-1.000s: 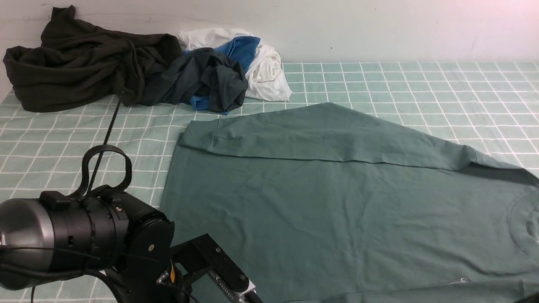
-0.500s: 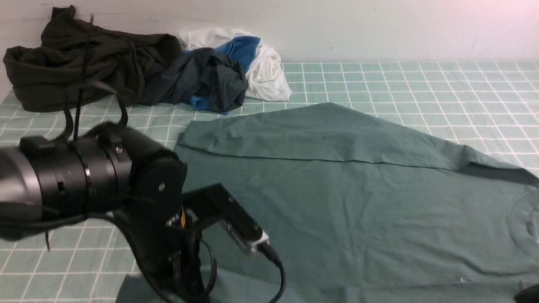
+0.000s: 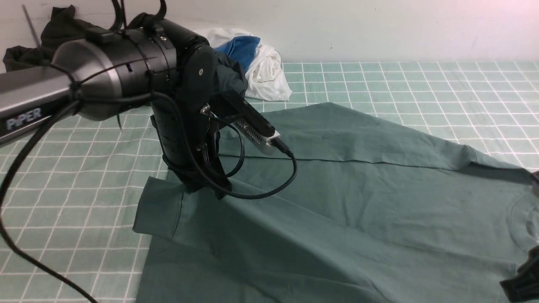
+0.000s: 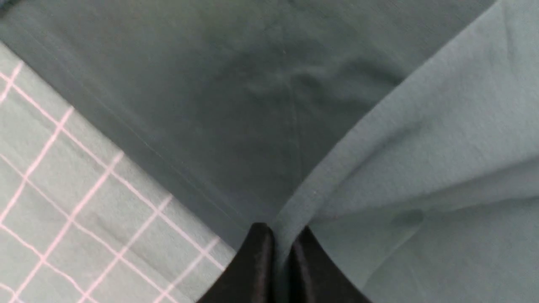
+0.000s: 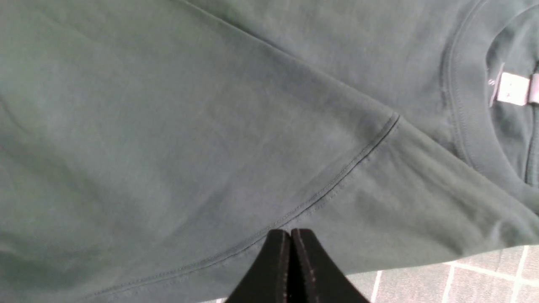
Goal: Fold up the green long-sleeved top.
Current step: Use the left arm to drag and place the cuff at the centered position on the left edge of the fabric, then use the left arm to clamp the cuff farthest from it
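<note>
**Front view.** A table cover point(image 3: 421, 84) of pale green cloth with a white grid spans the whole work surface. It ends at a plain white wall point(image 3: 379, 29) at the back. The green long-sleeved top point(image 3: 358, 202) lies spread over the middle and right of the cover. One sleeve is folded across the body, and the other sleeve is raised at the cuff point(image 3: 158, 206). The left arm point(image 3: 118, 71) reaches in from the left. The left gripper point(image 3: 208, 189) points down and is clamped on that raised sleeve. At the back left, against the wall, lies a heap of a dark olive-black garment point(image 3: 57, 25), a dark slate-grey garment point(image 3: 231, 78), a blue cloth point(image 3: 241, 48) and a white cloth point(image 3: 267, 73). The right gripper point(image 3: 522, 282) shows only as a dark shape at the near right edge.

**Left wrist view.** The fingers of the left gripper point(image 4: 280, 235) pinch a ridge of the top point(image 4: 421, 126). The grid cover point(image 4: 63, 189) shows beside the hem.

**Right wrist view.** The jaws of the right gripper point(image 5: 290, 235) are pressed together over the top point(image 5: 168, 126), near the shoulder seam point(image 5: 337, 176). No cloth is caught between them. A white label point(image 5: 511, 88) sits inside the neckline.
</note>
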You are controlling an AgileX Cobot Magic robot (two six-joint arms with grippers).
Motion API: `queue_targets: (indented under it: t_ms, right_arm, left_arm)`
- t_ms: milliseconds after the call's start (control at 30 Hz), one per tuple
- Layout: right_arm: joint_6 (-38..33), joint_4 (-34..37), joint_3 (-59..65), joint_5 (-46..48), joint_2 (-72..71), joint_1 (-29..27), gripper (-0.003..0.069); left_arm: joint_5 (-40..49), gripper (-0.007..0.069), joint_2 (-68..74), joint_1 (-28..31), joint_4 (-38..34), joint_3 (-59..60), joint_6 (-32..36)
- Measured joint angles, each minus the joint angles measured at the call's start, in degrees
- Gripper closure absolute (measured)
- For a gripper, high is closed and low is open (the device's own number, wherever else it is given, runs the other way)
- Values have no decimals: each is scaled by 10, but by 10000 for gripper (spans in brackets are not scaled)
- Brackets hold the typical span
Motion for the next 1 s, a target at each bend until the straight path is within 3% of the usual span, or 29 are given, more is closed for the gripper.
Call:
queue_targets:
  t_ms: [233,400,433,533,767,1000]
  right_arm:
    - [-1,0,0,-2,2,0,673]
    - [-9,-14,-9,-2,2,0,673]
    - [-11,-18,-21,-2,2,0,673]
    - [-11,-22,-48,-2,2,0,673]
    - [-11,-32,-109,-16,2,0,673]
    - [-11,-32,-112,-22,5,0,673]
  left_arm:
    - [-2,502,62,30,-5,-48,0]
    - [-2,325,75,50,-20,-78,-9]
    - [-2,262,79,60,-30,-95,-22]
    - [-1,181,92,85,-46,-126,-46]
    - [-40,142,179,159,-107,-218,-82]
    - [-137,142,259,178,-141,-255,-99]
